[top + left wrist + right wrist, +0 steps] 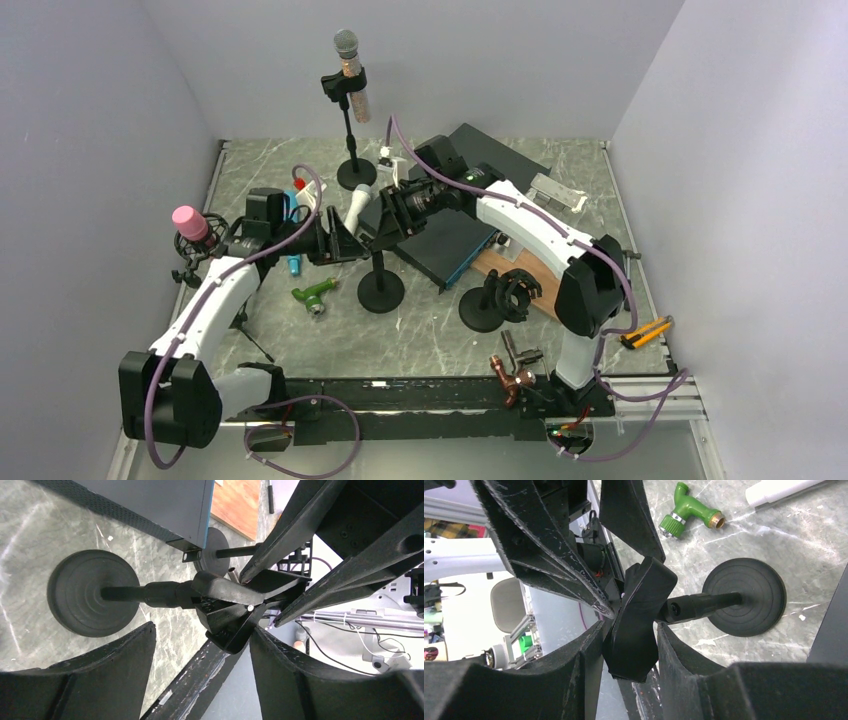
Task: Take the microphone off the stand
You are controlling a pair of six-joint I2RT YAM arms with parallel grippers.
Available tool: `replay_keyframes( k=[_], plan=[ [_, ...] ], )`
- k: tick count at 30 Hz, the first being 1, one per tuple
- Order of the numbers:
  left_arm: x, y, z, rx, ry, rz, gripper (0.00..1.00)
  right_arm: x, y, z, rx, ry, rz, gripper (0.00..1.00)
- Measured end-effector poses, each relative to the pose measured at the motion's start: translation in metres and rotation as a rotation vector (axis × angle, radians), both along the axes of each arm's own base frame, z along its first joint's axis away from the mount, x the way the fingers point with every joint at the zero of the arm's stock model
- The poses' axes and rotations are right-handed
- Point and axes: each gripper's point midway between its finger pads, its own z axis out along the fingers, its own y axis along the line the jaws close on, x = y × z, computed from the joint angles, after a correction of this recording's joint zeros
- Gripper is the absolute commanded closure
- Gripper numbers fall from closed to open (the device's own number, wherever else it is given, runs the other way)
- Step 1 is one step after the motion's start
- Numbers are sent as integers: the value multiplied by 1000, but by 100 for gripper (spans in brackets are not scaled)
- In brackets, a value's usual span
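Mic (357, 206), the white-barrelled one as far as I can judge, lies on the table (430, 340) just behind the two grippers. It is between the foot of the tall stand (352, 130) and the short stand (380, 290) in the middle. The clip (636, 622) on top of the short stand looks empty to me. From both wrist views I see only its black cradle, with no barrel in it. So the job seems done or close to it. Still, a silver-headed mic (346, 45) sits in the tall stand and a pink mic (186, 220) in a mount at the left, and I can't swear which was meant.

Right gripper (629, 630) is clamped on the clip, a finger pressed to each side. Left gripper (202, 630) stands spread with nothing between its fingers, and the clip is just beyond their tips.

A mic like that should be light and rigid. Its smooth round barrel could slip in the fingers or roll on the stone top. I'd take it across the middle of the barrel, away from the head.

From above, the white barrel's near end is tucked behind the left gripper. The right wrist view catches only a cropped white stub at its top edge. I can't make out a grille on it, and the clip's inside is dark on dark.
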Motion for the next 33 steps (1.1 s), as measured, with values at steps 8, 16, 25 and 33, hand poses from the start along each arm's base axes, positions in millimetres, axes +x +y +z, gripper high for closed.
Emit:
replay_keyframes(
  k=[8, 16, 25, 33],
  plan=[
    [24, 7, 63, 67, -136, 55, 18, 14, 4, 22, -38, -27, -41, 14],
    [39, 9, 172, 41, -435, 102, 14, 40, 1, 103, 52, -215, -133, 0],
    [84, 32, 192, 94, -676, 323, 4, 53, -52, 122, 4, -315, -325, 0],
    [191, 34, 245, 103, -880, 417, 4, 55, -104, 147, -11, -438, -432, 0]
  ],
)
